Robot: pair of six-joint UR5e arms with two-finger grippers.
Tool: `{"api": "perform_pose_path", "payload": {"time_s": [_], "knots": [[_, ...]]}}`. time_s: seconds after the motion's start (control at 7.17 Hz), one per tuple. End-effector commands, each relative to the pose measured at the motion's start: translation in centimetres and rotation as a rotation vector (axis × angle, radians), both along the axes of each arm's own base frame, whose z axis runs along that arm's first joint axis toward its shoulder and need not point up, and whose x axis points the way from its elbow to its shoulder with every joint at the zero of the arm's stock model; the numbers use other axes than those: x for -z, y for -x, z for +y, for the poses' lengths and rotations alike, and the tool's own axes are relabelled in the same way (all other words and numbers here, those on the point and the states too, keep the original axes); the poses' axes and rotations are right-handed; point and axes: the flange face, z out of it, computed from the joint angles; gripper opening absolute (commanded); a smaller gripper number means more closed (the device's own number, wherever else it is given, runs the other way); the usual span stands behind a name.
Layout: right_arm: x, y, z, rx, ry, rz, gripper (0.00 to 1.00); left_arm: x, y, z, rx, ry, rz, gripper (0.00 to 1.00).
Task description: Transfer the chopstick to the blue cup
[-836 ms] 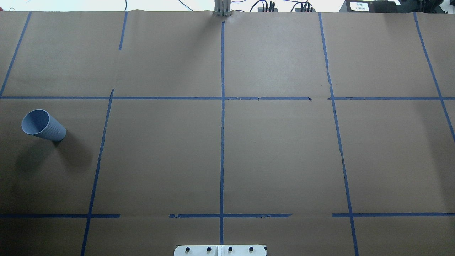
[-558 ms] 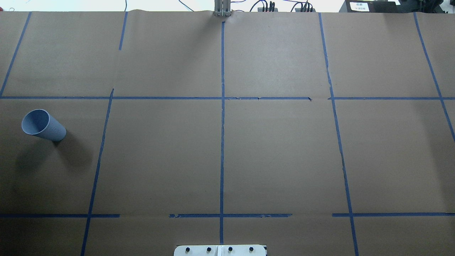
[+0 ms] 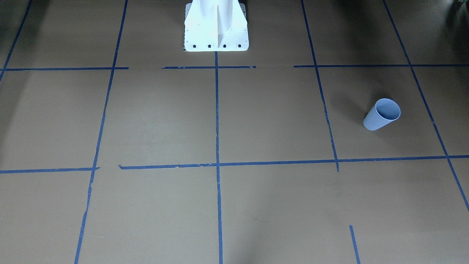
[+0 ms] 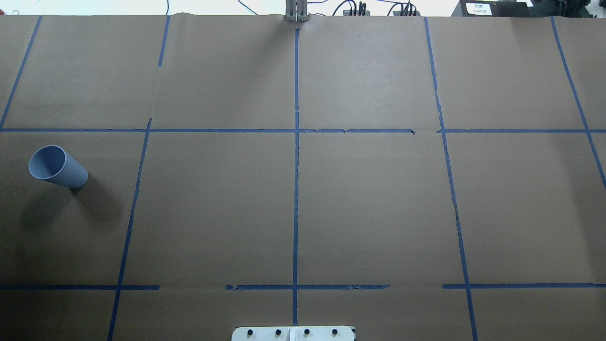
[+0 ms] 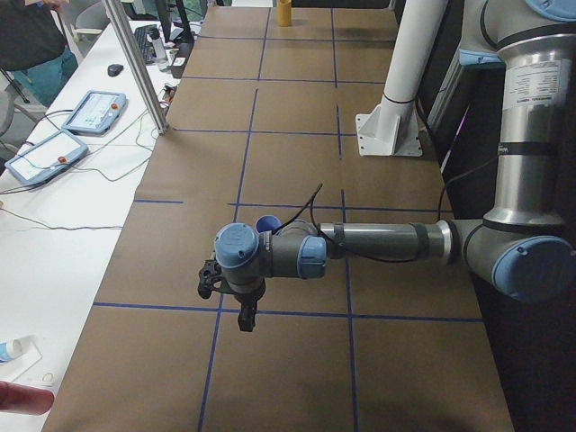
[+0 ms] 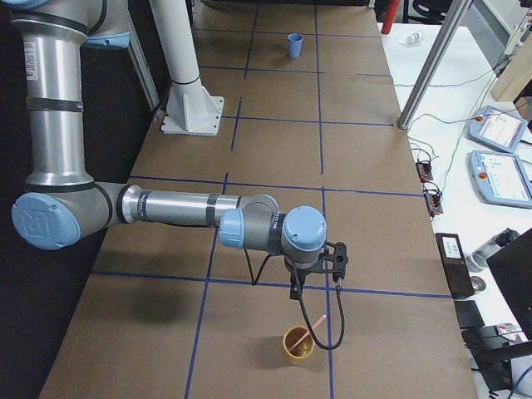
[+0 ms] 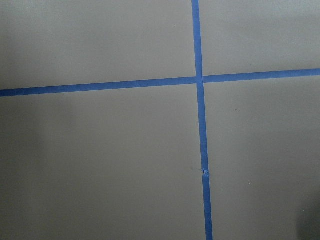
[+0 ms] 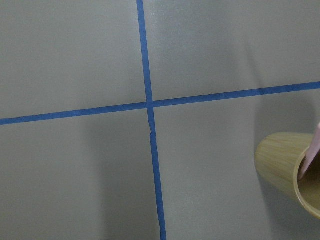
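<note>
The blue cup (image 4: 57,166) stands upright at the table's left side, also in the front-facing view (image 3: 381,114); in the left side view the blue cup (image 5: 266,222) peeks out behind the near arm's wrist. The pale pink chopstick (image 6: 312,327) leans in a tan cup (image 6: 298,343) at the right end; the right wrist view shows the chopstick (image 8: 311,150) in the tan cup (image 8: 287,167). My right gripper (image 6: 296,287) hangs just above that cup. My left gripper (image 5: 244,315) hovers over bare table. Both are open.
The white robot base (image 3: 216,29) stands at mid-table. A metal post (image 5: 135,67) and control pendants (image 6: 499,129) sit on the white side bench beyond the table's far edge. A person (image 5: 27,36) is at that bench. Blue tape lines grid the brown paper.
</note>
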Motion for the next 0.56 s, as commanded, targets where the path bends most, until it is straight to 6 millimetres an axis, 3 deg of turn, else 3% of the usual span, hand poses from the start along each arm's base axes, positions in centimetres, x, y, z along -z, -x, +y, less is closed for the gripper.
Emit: {"api": "perform_pose_path", "payload": {"time_s": [0.0, 0.14, 0.42], "knots": [[-0.1, 0.0, 0.1, 0.001, -0.003, -0.002, 1.0, 3.0, -0.1, -0.4, -0.001, -0.061, -0.002, 1.0], [0.0, 0.0, 0.1, -0.001, -0.005, -0.005, 1.0, 6.0, -1.9, -0.3, -0.009, -0.084, 0.007, 1.0], [0.2, 0.0, 0.1, 0.001, -0.011, -0.004, 1.0, 13.9, -8.5, 1.2, 0.028, -0.05, 0.045, 1.0]]}}
